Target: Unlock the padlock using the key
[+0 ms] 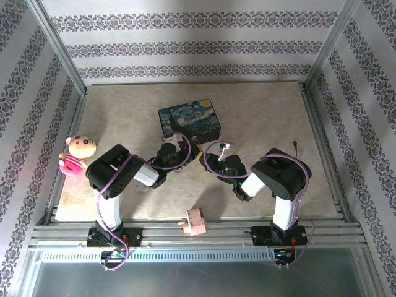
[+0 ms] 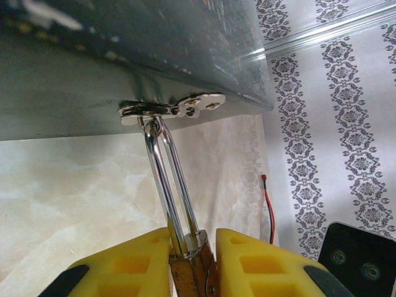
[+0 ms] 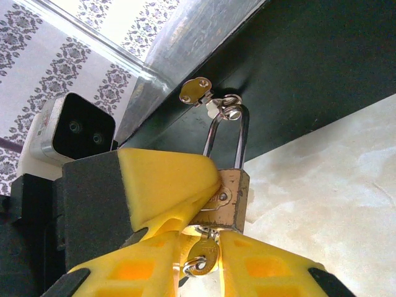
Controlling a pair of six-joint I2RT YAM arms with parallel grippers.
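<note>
The brass padlock (image 3: 234, 198) hangs by its silver shackle (image 2: 167, 179) from the latch (image 2: 170, 109) on the front of the dark blue starry-night tin (image 1: 189, 119). My left gripper (image 2: 193, 260) is shut on the padlock body (image 2: 189, 269), one yellow finger (image 3: 164, 185) pressing its side. The small key (image 3: 204, 253) sticks out of the padlock's underside, its ringed bow facing the right wrist camera. My right gripper (image 3: 201, 263) sits just below, narrowly open, a finger on each side of the key with slim gaps. Both grippers (image 1: 197, 154) meet in front of the tin.
A pink doll (image 1: 77, 154) lies at the table's left edge. A pink block (image 1: 196, 223) rests on the front rail between the arm bases. A red wire (image 2: 268, 204) lies on the table's right side. Metal frame posts border the table.
</note>
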